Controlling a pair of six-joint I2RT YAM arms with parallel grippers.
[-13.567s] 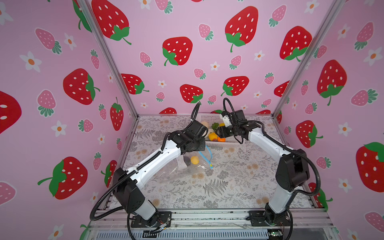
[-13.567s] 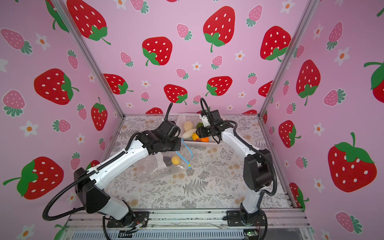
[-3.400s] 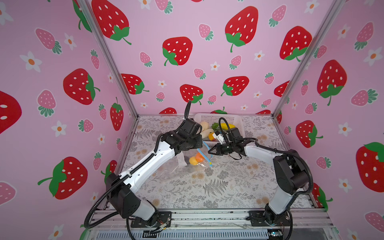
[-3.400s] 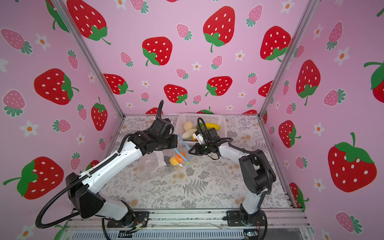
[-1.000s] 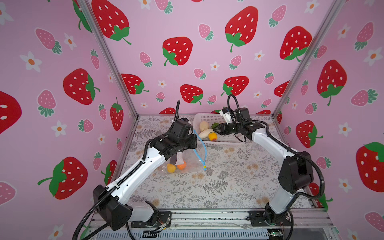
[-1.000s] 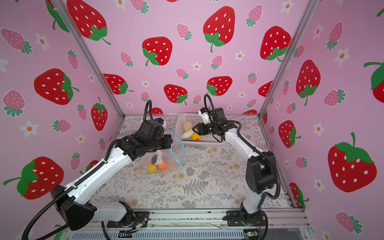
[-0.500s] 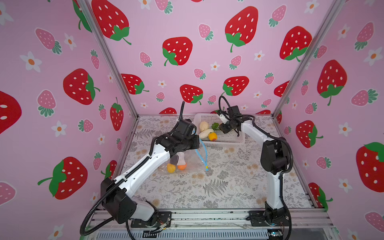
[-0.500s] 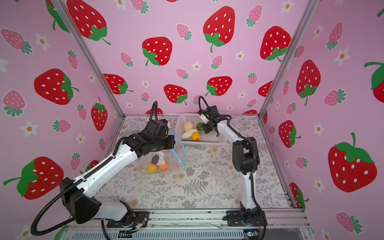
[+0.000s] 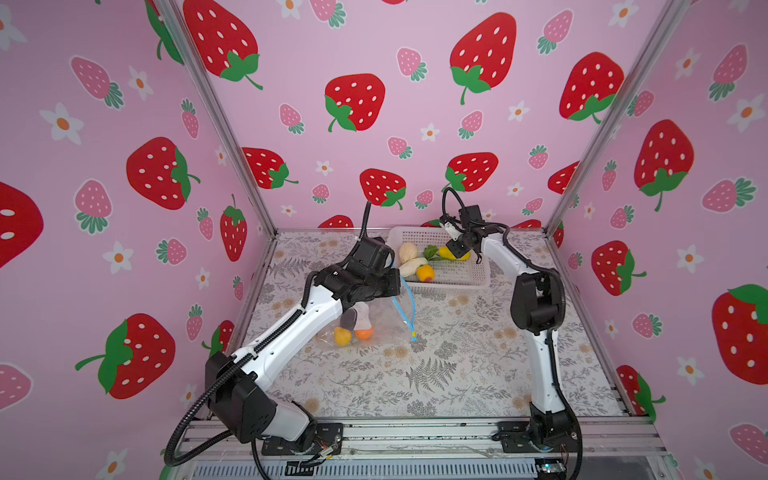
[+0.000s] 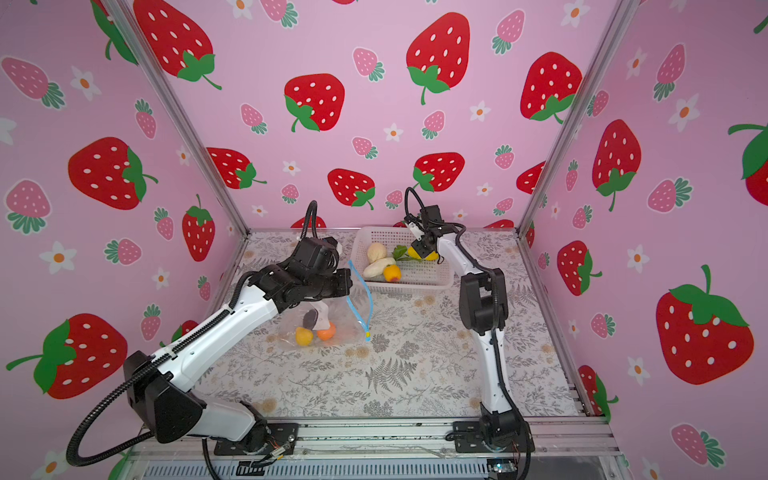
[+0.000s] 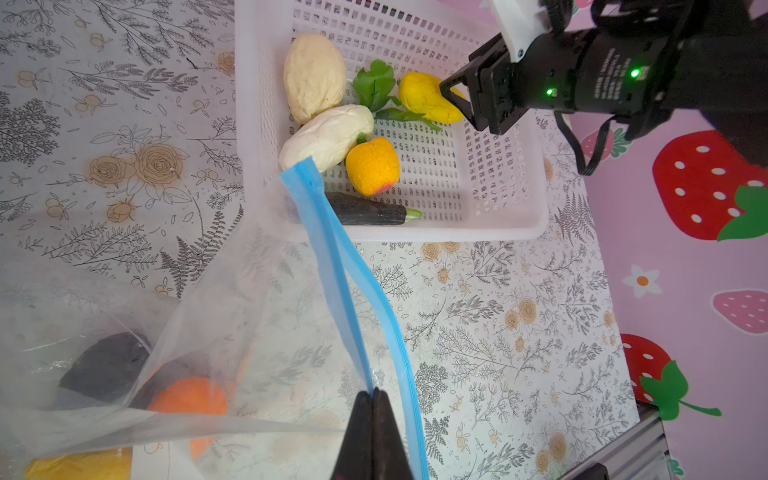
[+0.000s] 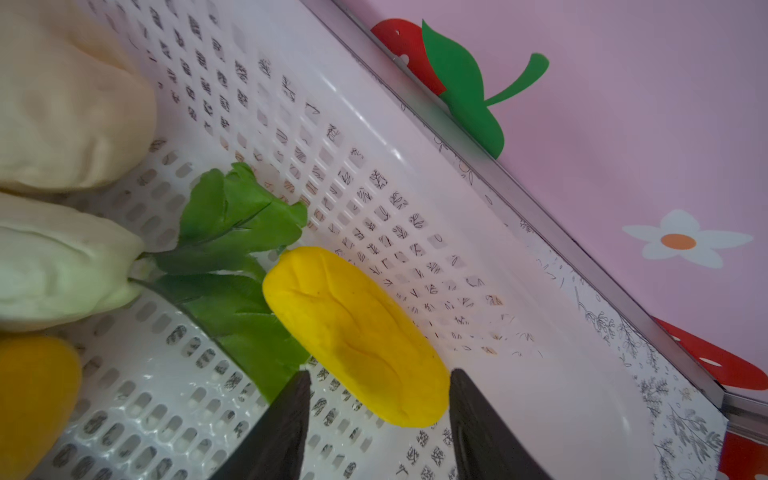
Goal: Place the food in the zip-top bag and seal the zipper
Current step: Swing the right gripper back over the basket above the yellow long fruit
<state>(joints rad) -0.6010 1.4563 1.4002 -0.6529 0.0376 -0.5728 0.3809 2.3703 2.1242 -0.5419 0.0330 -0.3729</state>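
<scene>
Clear plastic hangs from the left gripper (image 11: 374, 395), whose jaws are pressed together on one lip of the blue zipper (image 11: 332, 257). That arm reaches forward and inward from its base, elbow bent, wrist raised above the zip-top bag (image 9: 382, 316). The bag's mouth is lifted and parted, and its bottom rests on the table. An orange piece (image 9: 364, 332), a yellow piece (image 9: 342, 336) and a dark piece (image 9: 348, 320) lie inside. In both top views the zipper runs from beside the white basket (image 9: 449, 284) toward the front, yellowish end lowest.

The right arm stands upright, then stretches to the back. The right gripper (image 12: 380, 374) tilts down into the basket, jaws apart astride one end of an oblong yellow fruit (image 12: 353, 328) lying flat, its other end toward the green leaves (image 12: 237, 224).
</scene>
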